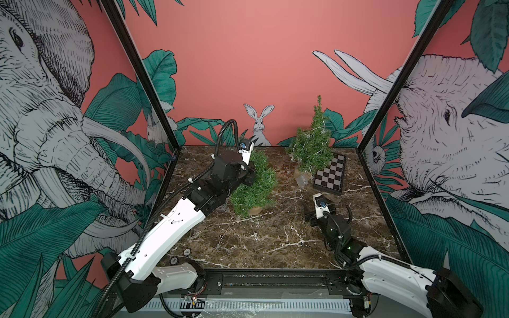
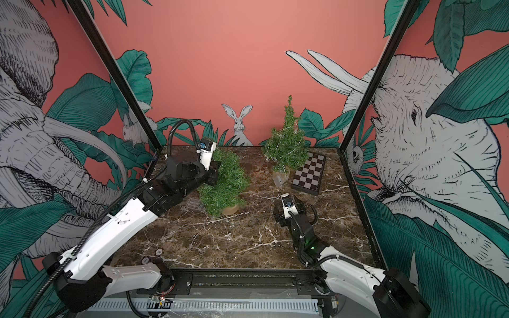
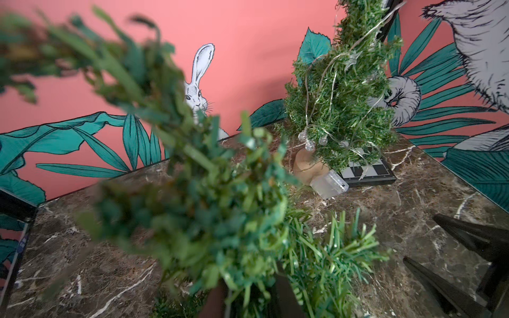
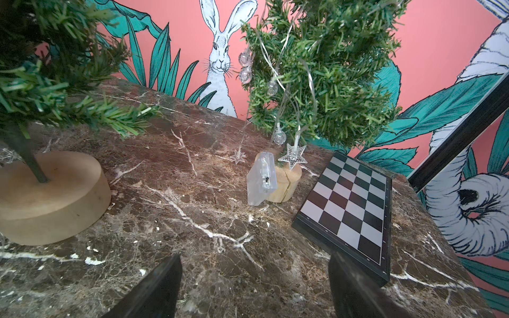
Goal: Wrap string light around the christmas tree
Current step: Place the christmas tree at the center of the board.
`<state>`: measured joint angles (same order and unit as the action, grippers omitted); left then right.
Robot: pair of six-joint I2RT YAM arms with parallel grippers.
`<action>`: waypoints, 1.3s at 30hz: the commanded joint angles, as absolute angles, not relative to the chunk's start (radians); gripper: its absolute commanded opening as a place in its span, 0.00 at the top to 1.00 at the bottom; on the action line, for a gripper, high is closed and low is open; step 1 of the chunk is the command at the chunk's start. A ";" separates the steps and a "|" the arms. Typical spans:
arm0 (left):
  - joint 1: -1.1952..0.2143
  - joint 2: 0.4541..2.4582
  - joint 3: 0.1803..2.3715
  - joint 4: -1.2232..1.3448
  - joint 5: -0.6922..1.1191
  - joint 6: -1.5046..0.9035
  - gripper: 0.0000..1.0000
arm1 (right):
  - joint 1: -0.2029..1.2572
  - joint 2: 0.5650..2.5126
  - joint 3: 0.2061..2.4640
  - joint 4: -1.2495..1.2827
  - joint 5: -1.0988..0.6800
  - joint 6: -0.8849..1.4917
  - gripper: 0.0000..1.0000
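1. Left gripper [image 1: 248, 176] is pushed deep into the needles of the near christmas tree [image 1: 253, 187], left of centre in both top views. The needles hide its jaws, so I cannot tell if they pinch a branch or are only pressed together.
2. I think it is there to steady this tree, which leans toward the upper left of the frame on its round wooden base [image 4: 46, 198] and carries no light.
3. Right gripper [image 4: 254, 257] has its jaws spread wide and holds nothing. It hovers low over the bare bench [image 1: 261, 242], at the lower right of the top views, probably waiting for its turn.
4. String light [image 1: 311, 137] is draped in loose loops around the far tree [image 1: 309, 148], at the upper right of the bench. Its clear battery box [image 4: 261, 179] leans against the small wooden base [image 4: 286, 184], I suppose because the wire is short.
5. A top view shows another clear box [image 2: 192, 205] lying just beside the near tree. It may belong to a light for this tree, but its wire is too thin to follow.
6. Count: 2 trees, 2 wooden bases, 2 clear boxes, 1 chessboard [image 1: 329, 174], 2 stars and at least 4 clear balls on the hanging wire.
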<state>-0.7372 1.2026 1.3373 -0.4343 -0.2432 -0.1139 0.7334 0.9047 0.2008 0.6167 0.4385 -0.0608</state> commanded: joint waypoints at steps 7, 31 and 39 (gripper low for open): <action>-0.740 1.166 1.394 -0.284 -0.051 -0.279 1.00 | 0.741 0.910 0.202 0.665 0.460 -0.071 0.15; -0.848 1.231 1.367 -0.241 -0.151 -0.086 1.00 | 0.740 0.909 0.207 0.653 0.457 -0.069 0.14; -0.848 1.273 1.393 -0.201 -0.220 -0.031 1.00 | 0.740 0.917 0.207 0.655 0.457 -0.070 0.14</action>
